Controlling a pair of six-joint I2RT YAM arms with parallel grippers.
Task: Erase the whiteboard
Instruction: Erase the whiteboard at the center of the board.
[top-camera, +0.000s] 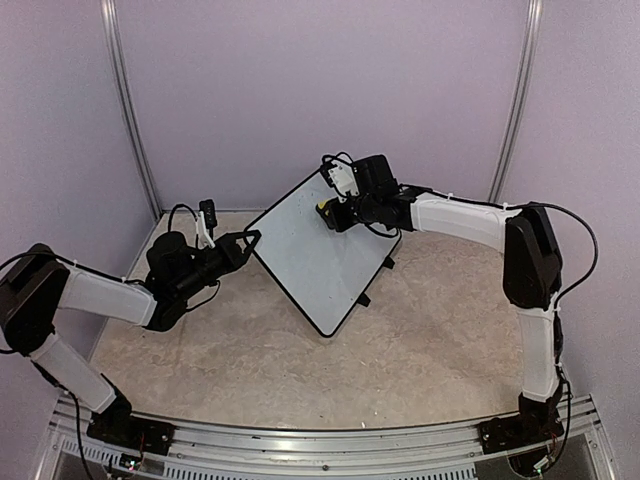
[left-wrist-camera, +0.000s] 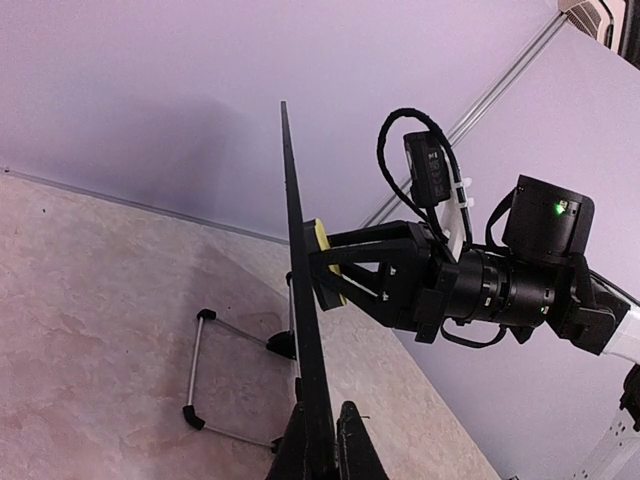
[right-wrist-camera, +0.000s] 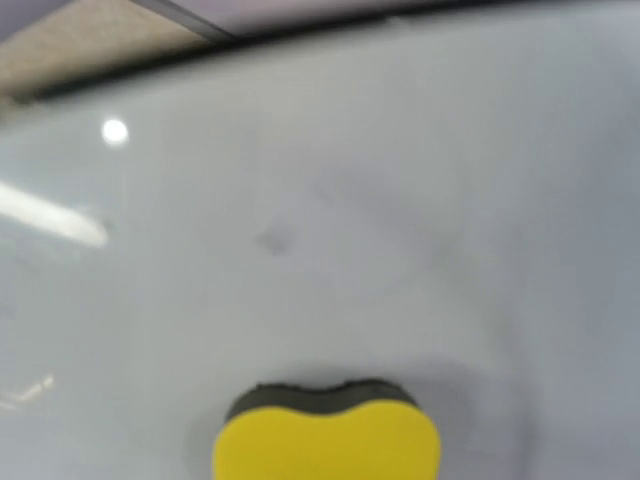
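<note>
The whiteboard (top-camera: 320, 255) stands tilted on its wire stand (left-wrist-camera: 200, 370) at mid-table. In the left wrist view it shows edge-on (left-wrist-camera: 300, 290). My left gripper (top-camera: 252, 240) is shut on the board's left edge, with the rim pinched between the fingers (left-wrist-camera: 322, 412). My right gripper (top-camera: 335, 212) reaches in from the right and is shut on a yellow sponge (top-camera: 325, 209) with a dark pad. The sponge (left-wrist-camera: 318, 235) presses against the board's face near its upper corner. In the right wrist view the sponge (right-wrist-camera: 327, 440) sits on the white surface (right-wrist-camera: 350, 150), with a faint grey smudge (right-wrist-camera: 272, 240) above it. My own fingers are out of that view.
Purple walls close in the beige table (top-camera: 250, 350) on the back and both sides, with metal posts (top-camera: 130, 110) in the corners. The stand's black feet (top-camera: 365, 298) rest on the table behind the board. An aluminium rail (top-camera: 320, 440) runs along the near edge.
</note>
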